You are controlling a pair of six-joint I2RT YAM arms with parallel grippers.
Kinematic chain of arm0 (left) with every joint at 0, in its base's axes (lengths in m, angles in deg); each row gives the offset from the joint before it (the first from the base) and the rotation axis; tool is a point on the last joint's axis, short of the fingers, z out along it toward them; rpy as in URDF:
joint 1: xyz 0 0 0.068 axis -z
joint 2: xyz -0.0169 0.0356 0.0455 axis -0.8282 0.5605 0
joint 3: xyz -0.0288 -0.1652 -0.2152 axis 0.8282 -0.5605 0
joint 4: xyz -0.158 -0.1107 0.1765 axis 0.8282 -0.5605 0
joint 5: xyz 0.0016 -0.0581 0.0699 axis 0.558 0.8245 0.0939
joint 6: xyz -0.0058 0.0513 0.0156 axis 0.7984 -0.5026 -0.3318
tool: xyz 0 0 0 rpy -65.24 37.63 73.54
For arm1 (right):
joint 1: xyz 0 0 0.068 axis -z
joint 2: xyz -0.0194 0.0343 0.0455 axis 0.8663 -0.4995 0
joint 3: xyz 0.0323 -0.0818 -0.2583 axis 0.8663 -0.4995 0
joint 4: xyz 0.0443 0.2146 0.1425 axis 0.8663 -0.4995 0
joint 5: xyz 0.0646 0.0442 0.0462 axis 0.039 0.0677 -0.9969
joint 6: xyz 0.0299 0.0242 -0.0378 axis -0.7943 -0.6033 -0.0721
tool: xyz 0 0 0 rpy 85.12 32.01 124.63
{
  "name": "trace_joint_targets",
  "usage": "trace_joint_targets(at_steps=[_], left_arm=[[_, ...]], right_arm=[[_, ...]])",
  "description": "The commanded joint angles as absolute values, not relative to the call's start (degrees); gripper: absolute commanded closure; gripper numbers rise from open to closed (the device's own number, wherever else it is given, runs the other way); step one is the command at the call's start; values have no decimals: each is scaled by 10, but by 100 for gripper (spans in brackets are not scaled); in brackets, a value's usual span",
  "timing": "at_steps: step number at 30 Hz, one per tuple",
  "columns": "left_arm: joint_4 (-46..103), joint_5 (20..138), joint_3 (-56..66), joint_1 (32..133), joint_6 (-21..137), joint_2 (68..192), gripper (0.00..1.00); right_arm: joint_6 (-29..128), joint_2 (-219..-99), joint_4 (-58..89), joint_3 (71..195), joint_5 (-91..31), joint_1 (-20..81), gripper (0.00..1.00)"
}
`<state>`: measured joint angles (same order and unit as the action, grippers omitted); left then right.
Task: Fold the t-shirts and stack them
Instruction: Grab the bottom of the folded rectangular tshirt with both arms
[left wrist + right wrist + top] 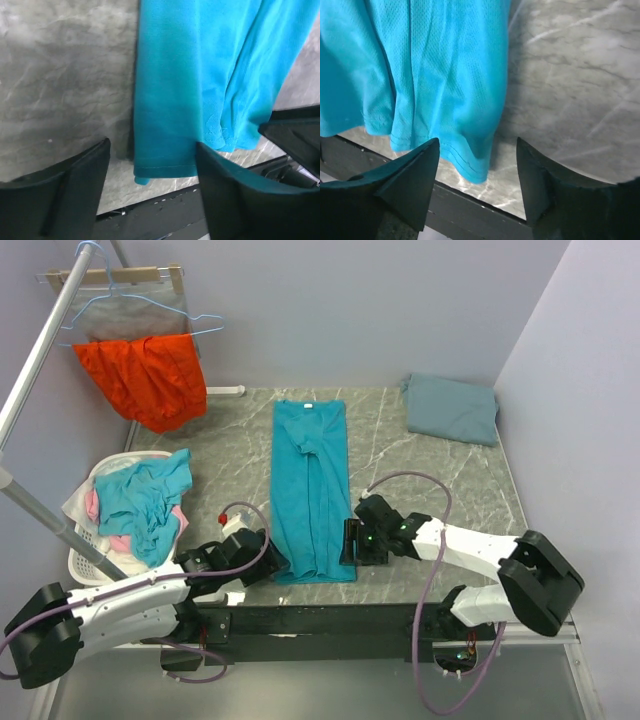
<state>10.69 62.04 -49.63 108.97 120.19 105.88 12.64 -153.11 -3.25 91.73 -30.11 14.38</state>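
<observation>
Table [430, 470]: grey marbled top beneath the teal shirt
Teal shirt [312, 490]: flat long strip; collar far, hem near
Grey-blue shirt [452, 408]: folded; well apart, far right of the teal shirt
Orange garment [145, 375]: hanging far left of the teal shirt
Basket [85, 565]: left of the teal shirt; heaped with clothes
Left gripper [151, 150]: at the teal shirt's near left corner; jaws apart, gripping nothing
Right gripper [477, 145]: at its near right corner; jaws apart, gripping nothing

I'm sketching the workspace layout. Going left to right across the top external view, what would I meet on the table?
laundry basket → left end effector → teal t-shirt → right end effector → folded grey-blue t-shirt
</observation>
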Motion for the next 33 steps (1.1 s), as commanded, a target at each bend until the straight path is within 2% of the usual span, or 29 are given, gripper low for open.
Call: trace_joint_targets(at_steps=[1,5,11,16,21,26,28,33], left_arm=[[57,587,-498,1099,1221,1049,19],[62,589,-501,1101,1222,1052,18],[43,589,-500,1110,1232,1064,21],[12,546,-489,1123,1243,1015,19],[52,539,-500,1122,1252,997,19],[98,539,-505,1122,1240,990,24],[92,534,-497,1125,1235,988,31],[36,500,-483,1128,1255,946,39]], right_arm=[[120,-1479,-41,896,-281,150,29],[113,-1468,-31,885,-302,154,29],[91,-1476,37,847,-372,154,35],[90,-1482,50,845,-372,153,36],[89,-1492,58,847,-373,153,36],[89,-1503,67,845,-375,153,36],[91,-1505,67,845,-374,153,36],[91,-1513,69,846,-374,154,36]])
